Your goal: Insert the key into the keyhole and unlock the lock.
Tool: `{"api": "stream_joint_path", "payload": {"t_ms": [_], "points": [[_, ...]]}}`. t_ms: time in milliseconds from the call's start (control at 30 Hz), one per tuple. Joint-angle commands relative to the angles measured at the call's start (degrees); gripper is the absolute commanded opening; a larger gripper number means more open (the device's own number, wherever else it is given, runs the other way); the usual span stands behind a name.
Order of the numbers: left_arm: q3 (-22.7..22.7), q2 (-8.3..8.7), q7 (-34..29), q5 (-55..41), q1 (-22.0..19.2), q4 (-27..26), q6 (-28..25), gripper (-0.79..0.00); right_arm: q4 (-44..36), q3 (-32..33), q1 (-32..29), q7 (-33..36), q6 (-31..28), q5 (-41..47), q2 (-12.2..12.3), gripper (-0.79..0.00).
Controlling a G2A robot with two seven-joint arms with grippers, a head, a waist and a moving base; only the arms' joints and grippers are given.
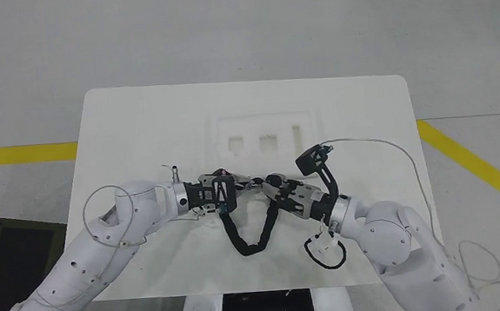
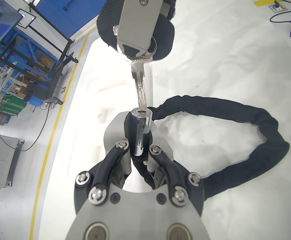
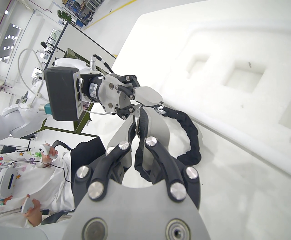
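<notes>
Left fingers [image 2: 112,129] clamped on lock cylinder [image 2: 141,127], right fingers [image 3: 159,129] pinching key [image 2: 141,91], key tip at the keyhole [image 2: 141,111]

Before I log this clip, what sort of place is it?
Probably a robotics lab or workshop hall: yellow floor tape beside the white table, and blue storage racks loaded with bins and boxes.
</notes>
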Motion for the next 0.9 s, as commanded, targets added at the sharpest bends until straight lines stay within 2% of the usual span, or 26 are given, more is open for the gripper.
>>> {"api": "stream_joint_path", "payload": {"t_ms": [0,100,200,433,667,867], "points": [[-0.3,-0.02,0.4,0.2,0.0,0.3,-0.2,-0.785,-0.7,1.1,-0.6,-0.4,-0.9,-0.2,0.2,-0.785],[-1.0,0.10,2.1,0.2,0.0,0.6,-1.9,-0.785,-1.8,3.5,-2.2,0.1,-1.8,-0.2,0.6,-0.785],[-1.4,0.30,3.5,0.2,-0.6,1.5,-6.0,-0.785,-2.5,6.2,-3.8,0.9,-2.9,1.0,1.1,-0.785],[0.4,-0.18,2.0,-0.3,-2.9,3.7,-15.3,-0.785,-2.7,12.0,-7.3,0.4,-4.7,3.6,1.8,-0.785],[5.8,-2.37,-1.7,1.1,-6.6,5.1,-15.5,-0.785,-2.6,16.6,-9.6,-0.5,-6.3,6.0,2.3,-0.785],[9.7,-4.58,-7.1,0.8,-9.8,7.4,-15.5,-0.785,-2.1,17.5,-10.3,-0.5,-6.9,6.8,2.5,-0.785]]}}
